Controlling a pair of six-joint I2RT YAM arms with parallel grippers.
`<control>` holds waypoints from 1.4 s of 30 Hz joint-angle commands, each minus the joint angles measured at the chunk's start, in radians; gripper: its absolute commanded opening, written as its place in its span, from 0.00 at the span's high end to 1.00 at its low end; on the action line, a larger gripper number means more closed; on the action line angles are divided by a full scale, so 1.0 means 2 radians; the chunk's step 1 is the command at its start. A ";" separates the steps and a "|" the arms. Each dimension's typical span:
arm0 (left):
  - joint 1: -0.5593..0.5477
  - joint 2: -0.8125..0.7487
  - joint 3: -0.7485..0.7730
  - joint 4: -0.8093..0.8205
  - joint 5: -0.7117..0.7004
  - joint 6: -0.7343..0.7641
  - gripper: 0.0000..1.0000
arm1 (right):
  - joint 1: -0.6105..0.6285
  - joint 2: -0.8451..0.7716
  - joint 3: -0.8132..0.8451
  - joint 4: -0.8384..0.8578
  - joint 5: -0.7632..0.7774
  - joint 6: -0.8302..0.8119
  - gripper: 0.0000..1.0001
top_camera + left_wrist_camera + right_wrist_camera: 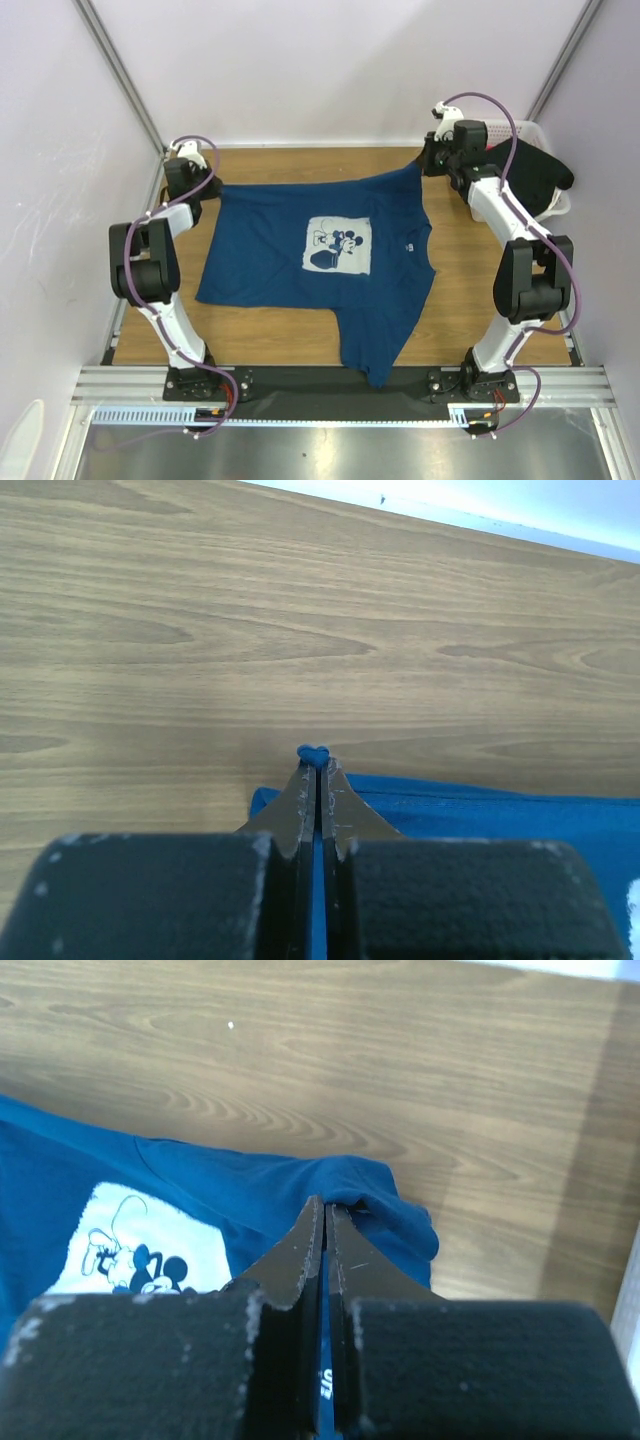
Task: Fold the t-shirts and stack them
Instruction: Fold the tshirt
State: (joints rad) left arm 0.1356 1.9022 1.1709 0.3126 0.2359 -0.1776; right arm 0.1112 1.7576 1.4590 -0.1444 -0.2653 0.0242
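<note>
**Both hands clamped on the dark blue t-shirt, far edge strung between them**

- Left hand [212,187]: fingers pressed together on a far corner of the dark blue t-shirt [260,260]. In the left wrist view a small nub of blue cloth pokes out past the fingertips [317,765]. The rest of the shirt [480,810] lies flat on the desk [300,610], to the right of the fingers and nearer than their tips.
- Right hand [425,165]: also closed, pinching a bunched fold of the same shirt. In the right wrist view the fingers [325,1215] meet on the cloth, and the fold [390,1205] bulges just right of the tips.
- The shirt spans the gap between the two hands. Its far edge runs from one to the other and rises toward the right hand.
- White cartoon-mouse print [338,245] faces up, about midway between the hands and nearer the arm bases. In the right wrist view it sits left of the fingers [130,1250].
- One flap of the shirt trails toward the right arm's base and reaches the near desk edge.
- White lattice basket [545,132] sits just right of the right hand, with a black t-shirt [535,175] heaped in it. The two are well apart from the left hand.
</note>
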 commanded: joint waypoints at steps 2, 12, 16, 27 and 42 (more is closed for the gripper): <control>0.004 -0.047 -0.019 0.025 0.016 0.023 1.00 | -0.003 -0.047 -0.017 0.005 0.017 -0.009 1.00; 0.004 -0.094 -0.079 0.003 0.009 0.065 1.00 | 0.001 -0.142 -0.120 -0.006 0.030 0.008 1.00; 0.004 -0.110 -0.091 -0.015 0.020 0.087 1.00 | 0.002 -0.172 -0.151 -0.021 0.026 0.016 1.00; 0.004 -0.150 -0.112 -0.086 0.021 0.153 1.00 | 0.015 -0.215 -0.236 -0.058 0.021 0.033 1.00; 0.004 -0.181 -0.155 -0.122 0.015 0.172 1.00 | 0.033 -0.194 -0.243 -0.089 0.027 0.032 1.00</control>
State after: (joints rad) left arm 0.1352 1.5864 0.8627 0.0685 0.2581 0.1322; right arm 0.1715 1.3666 0.9684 -0.3119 -0.2245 0.0792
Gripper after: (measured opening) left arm 0.012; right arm 0.011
